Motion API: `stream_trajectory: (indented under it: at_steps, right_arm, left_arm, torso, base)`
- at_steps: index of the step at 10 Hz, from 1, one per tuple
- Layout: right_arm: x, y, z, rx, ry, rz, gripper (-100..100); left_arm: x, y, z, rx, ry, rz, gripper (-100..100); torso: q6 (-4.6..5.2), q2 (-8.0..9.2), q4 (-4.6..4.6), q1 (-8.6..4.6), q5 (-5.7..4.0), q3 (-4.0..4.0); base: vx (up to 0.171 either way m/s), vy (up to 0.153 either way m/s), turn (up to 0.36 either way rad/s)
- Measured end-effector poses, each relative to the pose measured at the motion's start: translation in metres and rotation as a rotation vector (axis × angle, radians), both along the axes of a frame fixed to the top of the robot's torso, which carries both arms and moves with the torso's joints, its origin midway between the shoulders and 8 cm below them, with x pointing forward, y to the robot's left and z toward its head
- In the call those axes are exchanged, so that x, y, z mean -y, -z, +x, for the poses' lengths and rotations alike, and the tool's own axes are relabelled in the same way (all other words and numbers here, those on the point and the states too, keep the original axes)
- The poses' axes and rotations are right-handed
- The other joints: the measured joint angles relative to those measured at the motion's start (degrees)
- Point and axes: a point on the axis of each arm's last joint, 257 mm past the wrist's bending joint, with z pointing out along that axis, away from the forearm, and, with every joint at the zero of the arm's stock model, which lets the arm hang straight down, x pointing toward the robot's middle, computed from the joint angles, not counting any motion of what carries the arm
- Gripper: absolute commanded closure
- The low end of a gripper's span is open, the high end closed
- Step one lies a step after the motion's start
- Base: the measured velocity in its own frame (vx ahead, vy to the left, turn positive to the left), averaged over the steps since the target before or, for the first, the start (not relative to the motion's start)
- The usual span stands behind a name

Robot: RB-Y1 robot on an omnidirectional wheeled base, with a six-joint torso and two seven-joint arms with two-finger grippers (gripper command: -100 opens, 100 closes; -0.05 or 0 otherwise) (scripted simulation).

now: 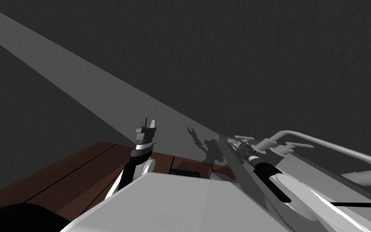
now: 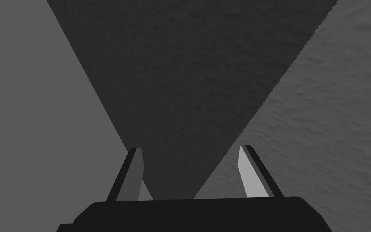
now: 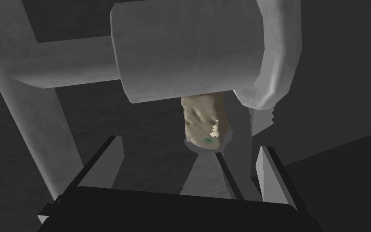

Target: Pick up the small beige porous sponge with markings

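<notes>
Beige and pitted, the sponge (image 3: 204, 119) sits just past the tips of my right gripper (image 3: 188, 144), closer to one finger than the other, with a small green mark (image 3: 208, 140) near its nearest end. That gripper is wide open and has hold of nothing; neither finger touches the sponge. A thick grey cylinder of the faucet (image 3: 188, 52) crosses right in front and hides the sponge's far end, and grey pipes of the same fixture stand beside the other finger, so the space around it is tight. I cannot make out what the sponge rests on; a pale grey strip shows beneath it.

From my head, the sponge is a small pale speck at the foot of the faucet, at the far end of the grey counter on the right, beyond the brown wooden surface (image 1: 80, 169). My right forearm hides much of the ground around it. My left gripper (image 1: 146, 128) is raised above the surface's far edge, well apart from the sponge, fingers spread and empty.
</notes>
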Motion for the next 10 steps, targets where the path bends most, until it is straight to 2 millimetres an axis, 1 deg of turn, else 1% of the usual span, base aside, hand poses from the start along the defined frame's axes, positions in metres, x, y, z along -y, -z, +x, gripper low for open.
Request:
stream_trajectory:
  at_steps: [4, 5, 6, 7, 10]
  right_arm:
    - [0.0059, -0.0013, 0.0041, 0.019, 0.031, -0.123, -100]
    - [0.0064, -0.0015, 0.0041, 0.019, 0.033, -0.129, 0]
    - [0.0064, -0.0015, 0.0041, 0.019, 0.033, -0.128, -100]
    - [0.0064, -0.0015, 0.0041, 0.019, 0.033, -0.128, 100]
    - [0.0064, -0.0015, 0.0041, 0.019, 0.033, -0.128, 100]
  left_arm:
    - [0.0000, 0.0000, 0.0000, 0.000, 0.000, 0.000, 0]
    - [0.0000, 0.0000, 0.0000, 0.000, 0.000, 0.000, 0]
    - [0.0000, 0.0000, 0.0000, 0.000, 0.000, 0.000, 0]
    - [0.0000, 0.0000, 0.0000, 0.000, 0.000, 0.000, 0]
    - [0.0000, 0.0000, 0.0000, 0.000, 0.000, 0.000, 0]
  torso:
    - [0.00, 0.00, 0.00, 0.01, 0.01, 0.00]
    - [0.01, -0.05, -0.01, 0.02, 0.01, -0.03]
    - [0.01, -0.09, -0.02, 0.02, 0.01, -0.05]
    - [0.01, -0.10, -0.02, 0.03, 0.01, -0.06]
    - [0.01, -0.12, -0.02, 0.03, 0.01, -0.07]
  base:
    - [-0.027, -0.003, 0.018]
    - [0.000, 0.000, 0.000]
    - [0.000, 0.000, 0.000]
    - [0.000, 0.000, 0.000]
    - [0.000, 0.000, 0.000]
